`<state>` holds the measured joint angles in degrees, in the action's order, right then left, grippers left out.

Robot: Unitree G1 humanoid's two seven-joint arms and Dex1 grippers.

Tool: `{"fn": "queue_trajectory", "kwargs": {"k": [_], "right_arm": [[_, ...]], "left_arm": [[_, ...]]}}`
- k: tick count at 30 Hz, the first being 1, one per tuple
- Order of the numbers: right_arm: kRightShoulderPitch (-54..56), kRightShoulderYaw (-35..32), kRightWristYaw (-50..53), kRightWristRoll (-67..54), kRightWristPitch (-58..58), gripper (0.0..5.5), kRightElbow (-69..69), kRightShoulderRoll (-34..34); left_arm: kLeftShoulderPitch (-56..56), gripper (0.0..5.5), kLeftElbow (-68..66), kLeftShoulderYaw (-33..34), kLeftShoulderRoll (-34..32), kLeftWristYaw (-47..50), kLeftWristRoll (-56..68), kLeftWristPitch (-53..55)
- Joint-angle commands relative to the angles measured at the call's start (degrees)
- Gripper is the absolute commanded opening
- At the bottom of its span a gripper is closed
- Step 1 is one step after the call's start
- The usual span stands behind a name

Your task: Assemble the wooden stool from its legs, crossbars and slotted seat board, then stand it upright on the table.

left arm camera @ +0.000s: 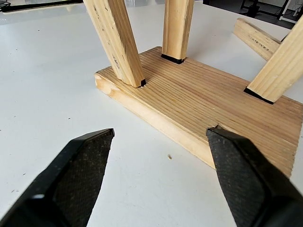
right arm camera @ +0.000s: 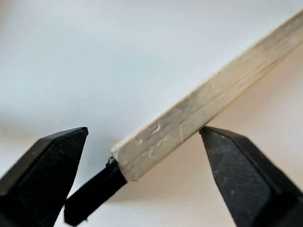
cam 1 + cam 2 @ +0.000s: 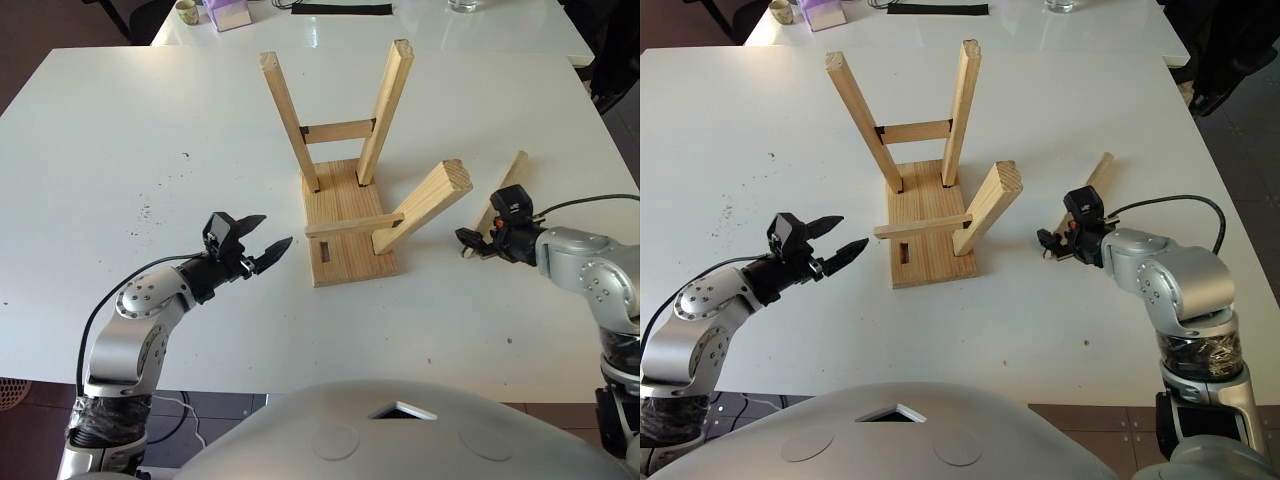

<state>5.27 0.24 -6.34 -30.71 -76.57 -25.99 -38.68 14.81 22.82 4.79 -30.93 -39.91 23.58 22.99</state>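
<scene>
The seat board (image 3: 348, 235) lies flat in the middle of the table (image 3: 120, 150), well apart from every edge, with its long axis running from far edge to near edge. Two legs (image 3: 385, 110) joined by a crossbar (image 3: 338, 131) rise from its far end. A third leg (image 3: 425, 205) leans toward the right edge. A loose wooden bar (image 3: 508, 185) lies near the right edge, pointing toward the far right corner. The right hand (image 3: 468, 243) is released, its fingers spread either side of the bar's near end. The left hand (image 3: 272, 232), wide open and holding nothing, hovers just left of the board.

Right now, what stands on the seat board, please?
The seat board holds three legs in its slots, two joined by a crossbar; one slot is empty. Their seated ends are partly in view.
</scene>
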Motion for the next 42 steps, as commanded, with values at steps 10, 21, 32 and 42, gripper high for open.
{"fn": "queue_trajectory", "kwargs": {"k": [10, 21, 32, 42], "right_arm": [[-4.3, 5.0, -9.9, 12.9, 15.7, 4.35, 8.7, -9.5], [1.9, -9.7, -4.4, 9.9, 8.5, 4.35, 13.8, 6.8], [-0.4, -8.1, -1.1, 15.2, 11.4, 3.47, 15.0, 11.3], [-3.2, -10.0, -2.9, 13.6, 5.9, 2.56, 8.2, 13.0]], "left_arm": [[0.4, 3.61, 0.4, -0.3, 0.9, 1.3, 0.2, 0.6], [-0.3, 3.61, 0.3, -0.1, 1.1, 1.4, 0.4, 1.0], [-2.2, 3.61, -0.1, -0.2, 0.7, 0.8, 0.6, 2.0], [-8.1, 3.61, -3.7, 7.8, 0.5, 4.8, 2.9, 3.4]]}}
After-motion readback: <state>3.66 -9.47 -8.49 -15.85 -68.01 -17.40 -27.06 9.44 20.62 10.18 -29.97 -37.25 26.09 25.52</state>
